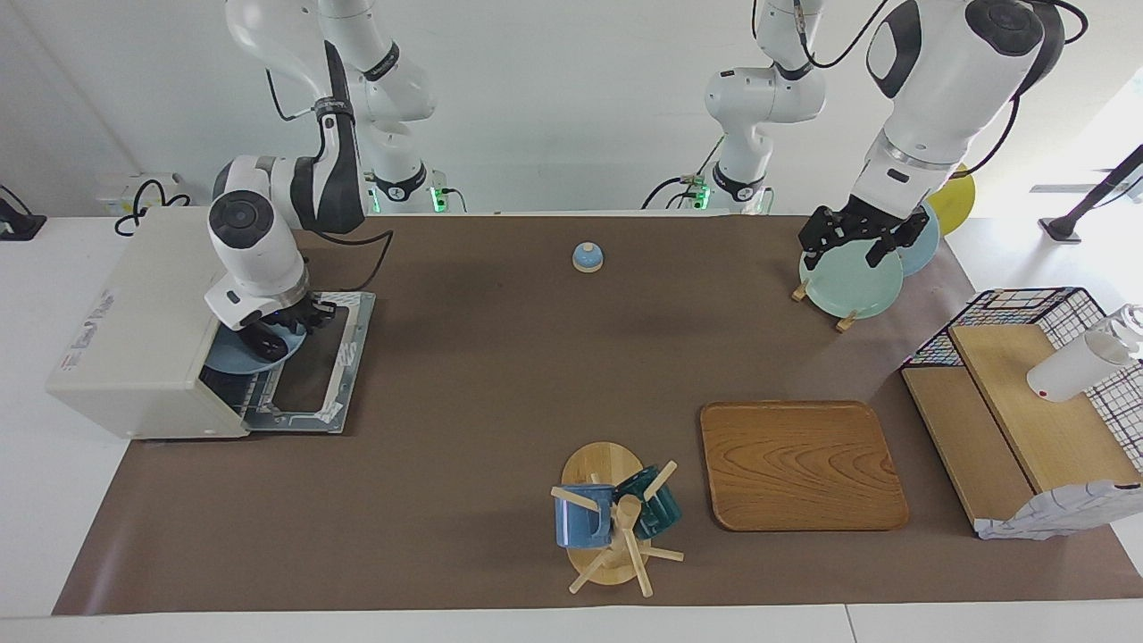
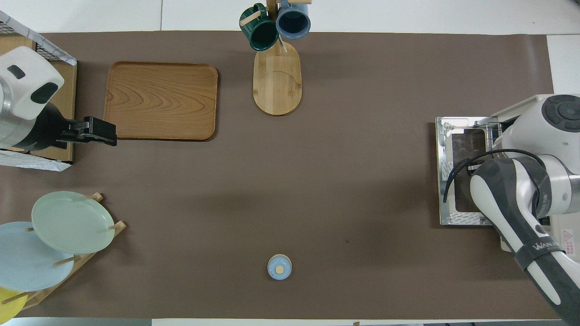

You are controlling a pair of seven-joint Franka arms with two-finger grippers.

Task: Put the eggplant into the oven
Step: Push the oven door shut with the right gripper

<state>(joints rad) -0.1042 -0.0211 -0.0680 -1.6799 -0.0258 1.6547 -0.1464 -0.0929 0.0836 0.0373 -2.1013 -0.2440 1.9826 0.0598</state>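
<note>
One brown mat [image 1: 500,393] covers the white table [image 1: 54,500]; white wall [image 1: 554,98]; hand states unclear.

plate [image 1: 239,359] in oven [image 1: 143,321] | tray [image 1: 801,465] beside mug rack [image 1: 607,513]

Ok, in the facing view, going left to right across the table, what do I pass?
Oven with its door folded down → small blue bell → mug rack → wooden tray → green plate on its rack → wire basket with the wooden boards.
</note>
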